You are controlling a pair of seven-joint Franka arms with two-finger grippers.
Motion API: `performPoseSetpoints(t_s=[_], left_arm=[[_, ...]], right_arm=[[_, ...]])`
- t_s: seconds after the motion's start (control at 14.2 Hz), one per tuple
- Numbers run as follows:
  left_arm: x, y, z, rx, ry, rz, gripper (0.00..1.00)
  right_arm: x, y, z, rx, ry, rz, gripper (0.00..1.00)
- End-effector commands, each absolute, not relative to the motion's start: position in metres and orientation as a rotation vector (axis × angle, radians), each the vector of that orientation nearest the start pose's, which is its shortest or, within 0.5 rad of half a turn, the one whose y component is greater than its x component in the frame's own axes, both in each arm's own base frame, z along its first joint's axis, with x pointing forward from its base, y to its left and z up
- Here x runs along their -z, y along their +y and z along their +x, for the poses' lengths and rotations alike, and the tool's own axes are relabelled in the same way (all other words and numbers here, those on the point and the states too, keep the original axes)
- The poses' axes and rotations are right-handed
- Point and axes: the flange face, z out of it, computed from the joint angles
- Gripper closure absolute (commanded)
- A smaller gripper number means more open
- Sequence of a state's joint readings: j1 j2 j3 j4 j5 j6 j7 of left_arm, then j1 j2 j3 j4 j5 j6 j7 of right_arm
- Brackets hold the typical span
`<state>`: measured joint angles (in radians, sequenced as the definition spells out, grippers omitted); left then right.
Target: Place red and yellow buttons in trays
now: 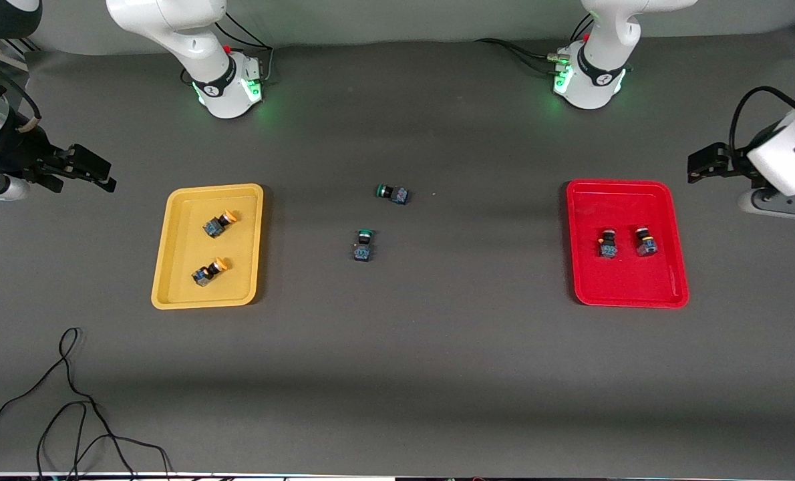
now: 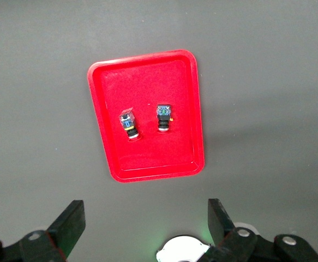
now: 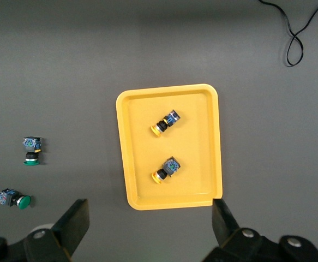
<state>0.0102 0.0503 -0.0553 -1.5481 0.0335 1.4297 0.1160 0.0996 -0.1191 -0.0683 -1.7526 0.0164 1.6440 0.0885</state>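
The yellow tray (image 1: pixel 182 220) lies toward the right arm's end and holds two yellow-capped buttons (image 1: pixel 220 223) (image 1: pixel 210 271), both on their sides. The red tray (image 1: pixel 624 284) lies toward the left arm's end and holds two red-capped buttons (image 1: pixel 608 244) (image 1: pixel 646 241). My right gripper (image 1: pixel 103 175) is open and empty, raised beside the yellow tray (image 3: pixel 191 109); its view shows both yellow buttons (image 3: pixel 166 123) (image 3: pixel 166 169). My left gripper (image 1: pixel 695 166) is open and empty, raised beside the red tray (image 2: pixel 148 82); its view shows both red buttons (image 2: pixel 128 124) (image 2: pixel 163 116).
Two green-capped buttons (image 1: pixel 393 193) (image 1: pixel 363 244) lie on the dark table between the trays; they also show in the right wrist view (image 3: pixel 31 148) (image 3: pixel 14 199). A thin black cable (image 1: pixel 70 401) loops near the front edge at the right arm's end.
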Motion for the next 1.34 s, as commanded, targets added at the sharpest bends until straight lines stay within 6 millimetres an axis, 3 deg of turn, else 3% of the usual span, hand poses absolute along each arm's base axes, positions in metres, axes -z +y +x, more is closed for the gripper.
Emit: performPoseSetpoints(t_s=[0.0, 0.92, 1.27], left_arm=[[-0.6037, -0.0207, 0.5465, -0.221, 0.221, -3.115, 0.00], [-0.6036, -0.0190, 0.5464, -0.224, 0.213, -3.138, 0.00], [-0.5951, -0.0285, 0.5483, -0.231, 0.195, -3.131, 0.00]], right_arm=[[-0.6113, 0.0191, 0.5239, 0.007, 0.053, -3.116, 0.00], [-0.6068, 0.0186, 0.5316, 0.010, 0.049, -3.121, 0.00], [-0.6064, 0.0176, 0.5325, 0.014, 0.054, -3.114, 0.00]])
